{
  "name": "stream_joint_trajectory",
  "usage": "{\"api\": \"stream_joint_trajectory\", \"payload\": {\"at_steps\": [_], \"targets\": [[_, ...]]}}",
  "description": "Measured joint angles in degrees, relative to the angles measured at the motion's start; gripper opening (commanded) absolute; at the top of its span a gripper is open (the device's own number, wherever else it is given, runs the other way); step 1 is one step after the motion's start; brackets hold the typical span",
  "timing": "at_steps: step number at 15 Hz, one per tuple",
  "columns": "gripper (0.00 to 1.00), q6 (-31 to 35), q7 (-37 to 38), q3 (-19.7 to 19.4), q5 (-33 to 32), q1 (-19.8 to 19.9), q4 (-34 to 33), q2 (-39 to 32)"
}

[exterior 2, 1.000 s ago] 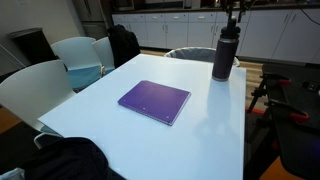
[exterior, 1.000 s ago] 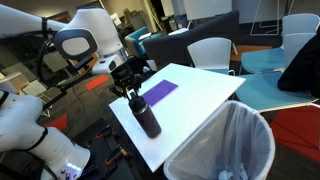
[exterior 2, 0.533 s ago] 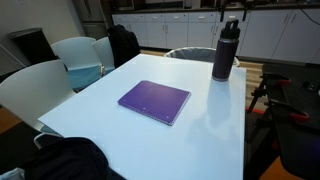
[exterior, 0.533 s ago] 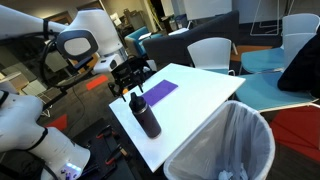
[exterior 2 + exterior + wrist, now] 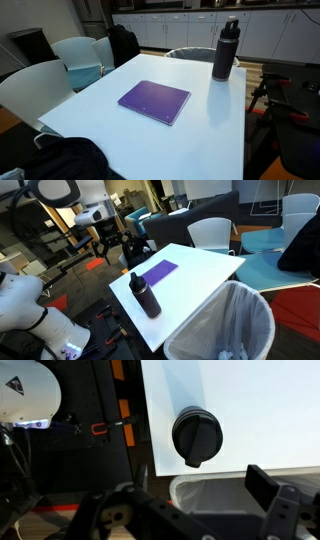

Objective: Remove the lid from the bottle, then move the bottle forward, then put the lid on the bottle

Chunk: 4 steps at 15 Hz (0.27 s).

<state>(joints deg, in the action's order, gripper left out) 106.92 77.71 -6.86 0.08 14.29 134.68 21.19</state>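
Note:
The bottle (image 5: pixel 148 296) (image 5: pixel 225 52) stands upright near the white table's (image 5: pixel 200 280) edge, dark and matte. The lid (image 5: pixel 135 278) (image 5: pixel 232 22) sits on its neck. From above, in the wrist view, the lid (image 5: pixel 196 436) is a round black cap with a small tab. My gripper (image 5: pixel 190 500) hangs well above the lid, open, with nothing between its fingers (image 5: pixel 266 484). In an exterior view the gripper (image 5: pixel 112 248) is up and back from the bottle. It is above the frame in the view with the kitchen cabinets behind.
A flat purple sheet (image 5: pixel 160 273) (image 5: pixel 155 100) lies mid-table. A bin with a clear liner (image 5: pixel 236 320) (image 5: pixel 215 490) stands right by the table edge near the bottle. Chairs (image 5: pixel 75 55) ring the table, and a dark bag (image 5: pixel 70 160) sits at the near corner.
The gripper opened, let go of the lid on the bottle, and rose up and away. The bottle has not moved.

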Motion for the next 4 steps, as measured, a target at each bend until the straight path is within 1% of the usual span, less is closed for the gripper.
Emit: {"api": "stream_joint_trajectory", "payload": {"at_steps": [2,4], "targets": [[1.00,-3.49,0.02,0.29,-0.06,-0.02,-3.84,0.49],[1.00,-4.80,0.14,0.98,-0.14,-0.11,-6.53,0.49]]}}
